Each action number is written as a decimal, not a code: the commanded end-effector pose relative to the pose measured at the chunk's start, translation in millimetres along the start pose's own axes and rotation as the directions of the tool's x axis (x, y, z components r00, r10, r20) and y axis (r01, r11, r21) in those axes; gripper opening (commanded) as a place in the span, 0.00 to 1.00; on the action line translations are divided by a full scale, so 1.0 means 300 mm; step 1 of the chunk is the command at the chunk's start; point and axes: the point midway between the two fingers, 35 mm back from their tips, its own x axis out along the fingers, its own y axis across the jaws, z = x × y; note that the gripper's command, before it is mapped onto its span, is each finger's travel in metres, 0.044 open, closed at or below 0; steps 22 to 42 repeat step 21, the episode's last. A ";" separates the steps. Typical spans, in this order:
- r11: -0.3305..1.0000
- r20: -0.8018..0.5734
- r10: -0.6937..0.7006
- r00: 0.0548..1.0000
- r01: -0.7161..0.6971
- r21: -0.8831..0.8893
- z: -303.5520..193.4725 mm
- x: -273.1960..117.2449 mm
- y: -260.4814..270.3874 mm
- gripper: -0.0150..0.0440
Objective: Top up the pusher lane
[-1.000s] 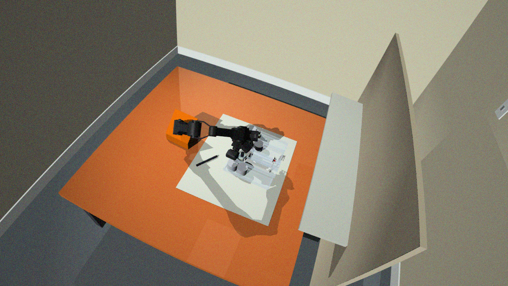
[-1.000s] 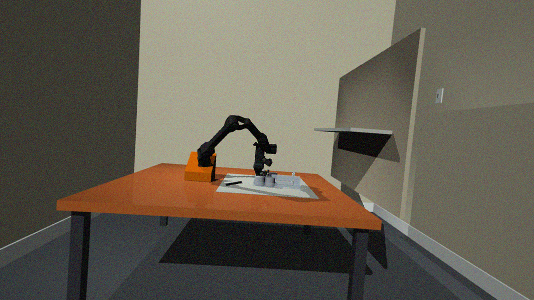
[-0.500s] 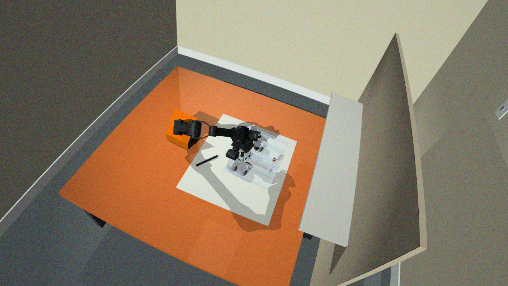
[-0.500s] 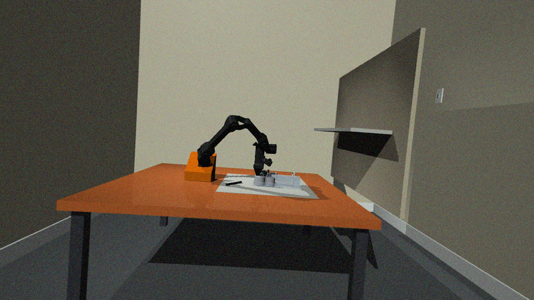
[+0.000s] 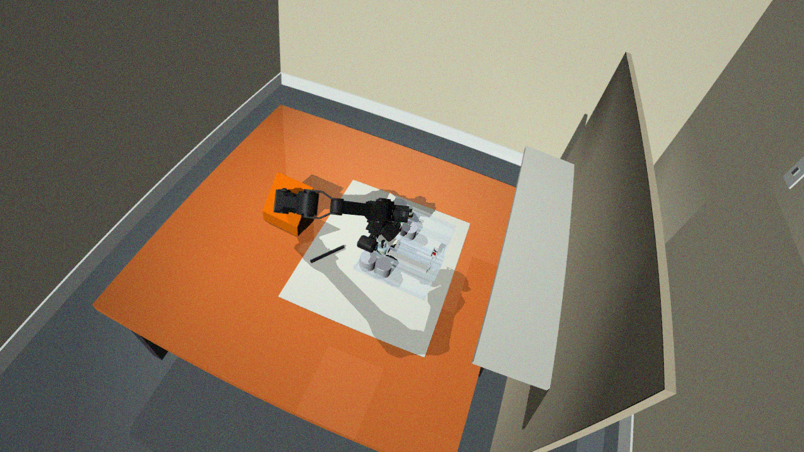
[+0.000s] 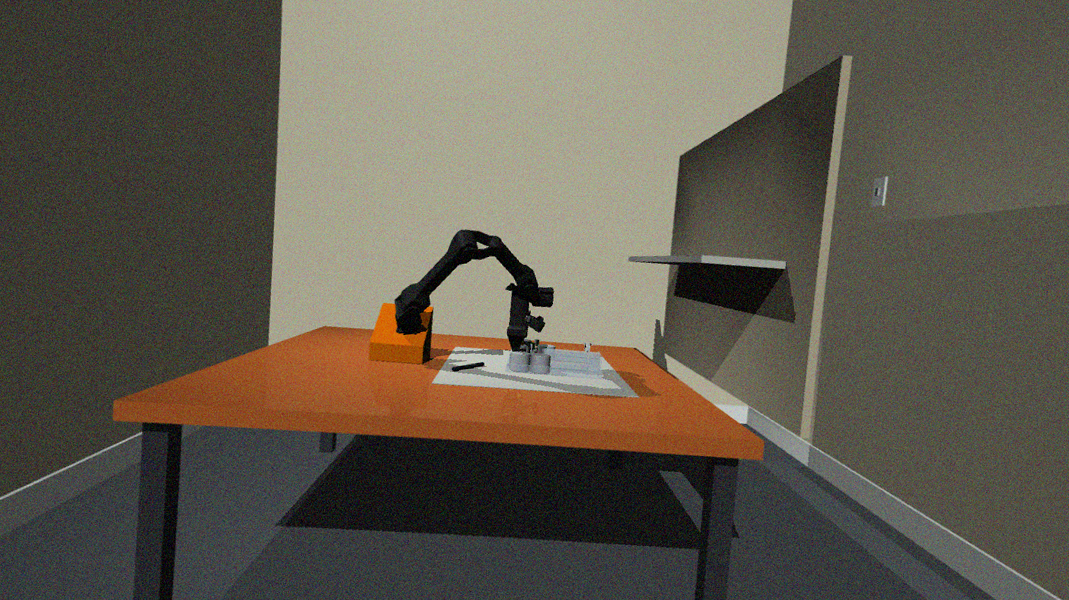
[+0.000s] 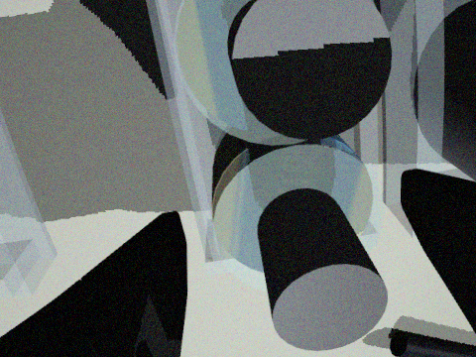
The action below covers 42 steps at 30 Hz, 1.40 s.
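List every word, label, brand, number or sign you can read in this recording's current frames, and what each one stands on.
No readable text in any view.
Jar in front between the fingers: no lettering visible.
Wall plate: too small to tell whether it is marked.
Small red mark: too small to read.

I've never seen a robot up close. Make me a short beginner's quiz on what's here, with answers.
1. True or false: the gripper is fully shut, its two fingers touching.
2. What colour is the block under the base of the arm?
A) blue
B) orange
C) green
3. Fill in: the thin black rod lies on a ____ sheet.

Key: 1 false; 2 B; 3 white
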 end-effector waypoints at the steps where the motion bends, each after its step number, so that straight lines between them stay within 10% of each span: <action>1: 1.000 0.005 0.004 1.000 -0.004 0.006 0.006 -0.032 0.002 0.74; 42: 1.000 0.003 0.005 1.000 -0.005 0.004 -0.133 -0.062 0.010 0.74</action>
